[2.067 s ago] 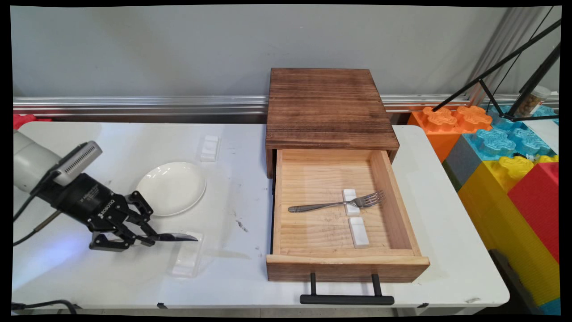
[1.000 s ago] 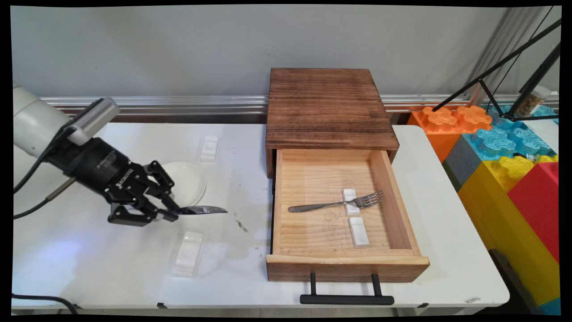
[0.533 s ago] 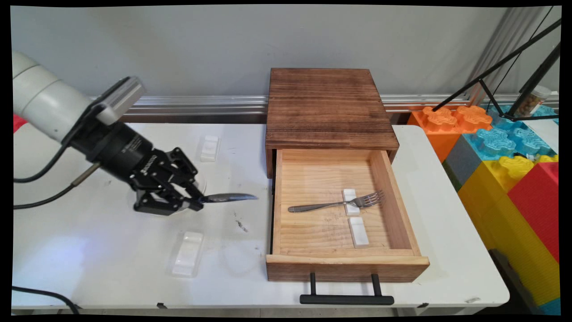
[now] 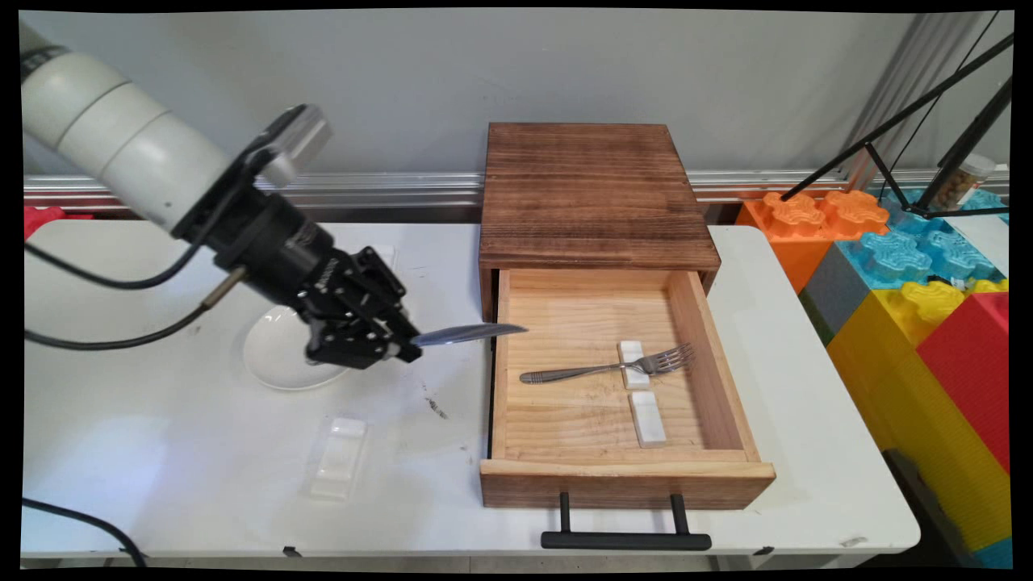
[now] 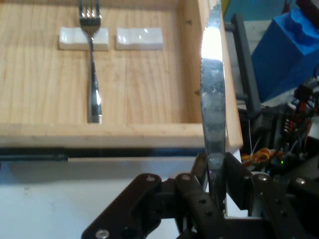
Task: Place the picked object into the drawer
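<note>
Main view first: the gripper (image 4: 401,348) is hanging above the white table (image 4: 202,476), its jaws pressed together on the handle of a table knife (image 4: 468,333). The blade is sticking straight out ahead of the jaws, level, its tip just crossing the near side wall of the open wooden drawer (image 4: 621,472). Behind and below the jaws a white plate (image 4: 278,359) is lying on the table, and below them, nearer the table's front edge, a white cutlery rest (image 4: 339,457) is sitting bare. Further ahead of the jaws, inside the drawer, a fork (image 4: 605,369) is lying with its neck across one white rest (image 4: 632,363), while a second white rest (image 4: 648,420) just beside it is holding nothing.

Hand view next: the knife (image 5: 213,99) is rising upright from between the closed fingers (image 5: 234,184), its blade running over the drawer's wall (image 5: 119,135). Ahead of the jaws and off to one side, the fork (image 5: 92,64) is resting on its block (image 5: 70,39), with the unoccupied block (image 5: 139,38) between it and the blade's line.

As things lie, the knife is lifted and carried as far as the drawer's edge; it is not yet set down anywhere.
</note>
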Motion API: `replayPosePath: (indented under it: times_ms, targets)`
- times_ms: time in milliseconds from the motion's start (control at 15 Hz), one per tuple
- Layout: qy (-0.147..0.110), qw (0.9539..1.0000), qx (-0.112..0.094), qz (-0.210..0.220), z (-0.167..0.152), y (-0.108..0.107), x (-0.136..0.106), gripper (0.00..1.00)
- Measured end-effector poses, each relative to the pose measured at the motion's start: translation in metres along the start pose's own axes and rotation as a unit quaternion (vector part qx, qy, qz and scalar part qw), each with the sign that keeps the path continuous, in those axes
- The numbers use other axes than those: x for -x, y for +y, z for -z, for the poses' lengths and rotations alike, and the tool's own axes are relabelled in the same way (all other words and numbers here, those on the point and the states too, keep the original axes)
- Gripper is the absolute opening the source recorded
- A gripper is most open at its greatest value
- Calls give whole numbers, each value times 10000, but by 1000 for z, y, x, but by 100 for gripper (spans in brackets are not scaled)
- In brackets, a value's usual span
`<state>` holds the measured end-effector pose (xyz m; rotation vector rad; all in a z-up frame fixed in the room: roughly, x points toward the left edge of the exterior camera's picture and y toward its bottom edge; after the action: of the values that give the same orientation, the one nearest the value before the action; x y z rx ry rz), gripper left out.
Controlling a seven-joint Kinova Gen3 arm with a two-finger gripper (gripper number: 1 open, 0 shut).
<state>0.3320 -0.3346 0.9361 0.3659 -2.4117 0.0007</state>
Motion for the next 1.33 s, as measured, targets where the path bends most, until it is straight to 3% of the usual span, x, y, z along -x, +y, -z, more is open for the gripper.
replayPosePath:
  times_ms: [667, 1333]
  targets:
    - [-31, 9992, -148, 376, -41, -2, -72, 0]
    - [-108, 9991, -175, 376, -92, -8, -115, 0]
